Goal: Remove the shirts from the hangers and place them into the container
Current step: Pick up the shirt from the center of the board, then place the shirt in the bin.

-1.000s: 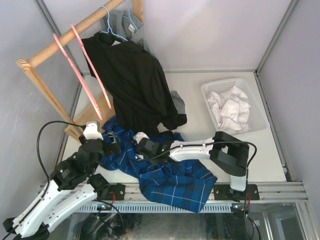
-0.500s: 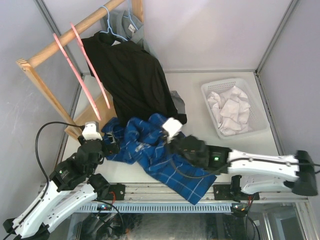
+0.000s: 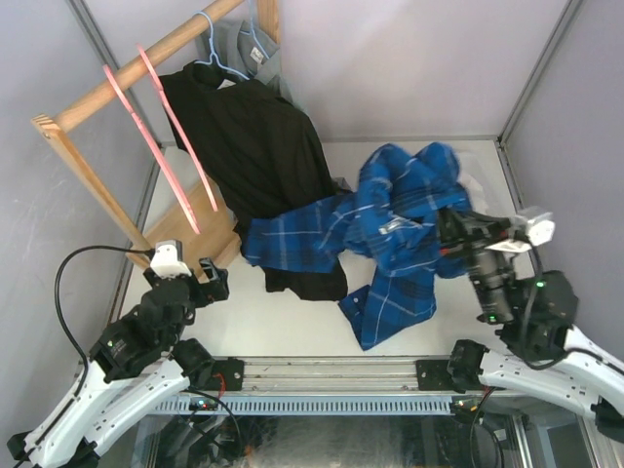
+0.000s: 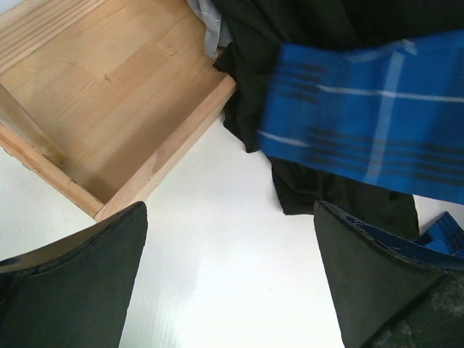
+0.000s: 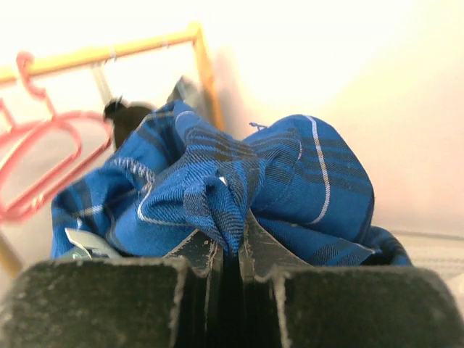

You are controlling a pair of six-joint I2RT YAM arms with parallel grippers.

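My right gripper is shut on a bunched fold of the blue plaid shirt. It holds the shirt up at the right, and one end trails left across the table. The container is almost wholly hidden behind this shirt and my right arm. A black shirt hangs on a light-blue hanger with its hem on the table. A grey shirt hangs behind it. Two bare pink hangers hang on the rail. My left gripper is open over bare table.
The wooden rack stands at the back left. Its base board lies just ahead of my left gripper. Grey walls close in the table on the left, back and right.
My right arm has swung from the table's front centre up and to the right, dragging the blue plaid shirt with it. My left gripper stays open and has eased back a little.
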